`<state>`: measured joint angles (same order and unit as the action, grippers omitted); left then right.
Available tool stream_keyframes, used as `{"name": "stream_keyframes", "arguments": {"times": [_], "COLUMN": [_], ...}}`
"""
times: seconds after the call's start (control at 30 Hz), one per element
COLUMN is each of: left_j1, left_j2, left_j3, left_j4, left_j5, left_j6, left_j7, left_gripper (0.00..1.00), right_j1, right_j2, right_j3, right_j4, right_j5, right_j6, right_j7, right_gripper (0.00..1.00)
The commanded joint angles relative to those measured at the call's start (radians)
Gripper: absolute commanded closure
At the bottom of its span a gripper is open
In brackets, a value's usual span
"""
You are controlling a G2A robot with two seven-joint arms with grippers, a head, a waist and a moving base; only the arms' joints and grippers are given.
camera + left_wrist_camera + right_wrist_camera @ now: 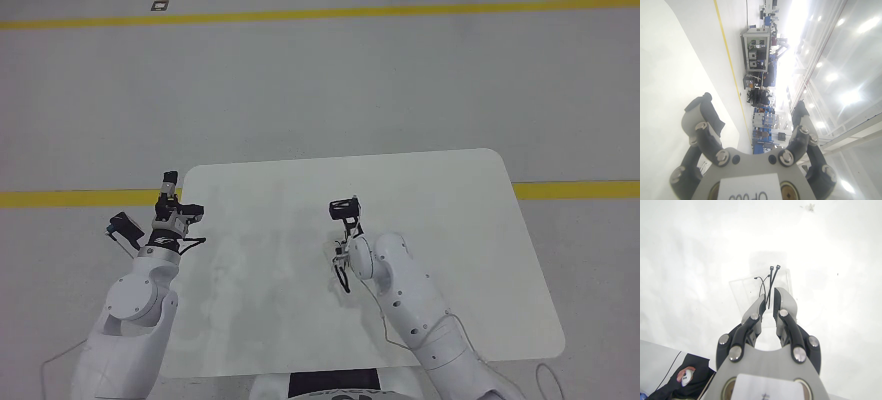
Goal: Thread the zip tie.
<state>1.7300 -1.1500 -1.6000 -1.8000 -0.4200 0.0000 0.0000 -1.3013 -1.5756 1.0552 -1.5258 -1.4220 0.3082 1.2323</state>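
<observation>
A few black zip ties [773, 275] lie in a clear shallow tray [742, 285] on the white table [450, 230]. Two are straight, with their heads away from me; a thinner one [762, 283] curves beside them. My right gripper [770, 294] hangs just above them near the table's middle [343, 262]. It is open by a narrow gap, and a tie's tail shows beyond the gap, with nothing between the pads. My left gripper [753, 106] is wide open with nothing in it, at the table's left edge [178, 200].
The table's rounded left edge [702, 62] runs right beside the left gripper. Small dark specks [809, 207] dot the tabletop beyond the tray. Bare tabletop lies to the right and at the back. Yellow floor lines [300, 14] pass behind and beside the table.
</observation>
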Motion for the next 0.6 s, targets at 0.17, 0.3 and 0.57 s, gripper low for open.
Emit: {"name": "stream_keyframes", "arguments": {"times": [0.17,0.3,0.57], "left_j1": [0.000,0.000,0.000], "left_j2": [0.000,0.000,0.000], "left_j3": [0.000,0.000,0.000], "left_j4": [0.000,0.000,0.000], "left_j5": [0.000,0.000,0.000], "left_j6": [0.000,0.000,0.000], "left_j7": [0.000,0.000,0.000], "left_gripper": [0.00,0.00,0.00], "right_j1": [0.015,0.020,0.023], "right_j2": [-0.003,-0.004,-0.004], "right_j3": [-0.009,-0.014,-0.016], "right_j4": [0.028,0.034,0.044], "right_j5": [0.014,0.018,0.024], "right_j6": [-0.001,-0.001,0.001], "right_j7": [-0.001,-0.001,0.005], "right_gripper": [0.90,0.89,0.87]}}
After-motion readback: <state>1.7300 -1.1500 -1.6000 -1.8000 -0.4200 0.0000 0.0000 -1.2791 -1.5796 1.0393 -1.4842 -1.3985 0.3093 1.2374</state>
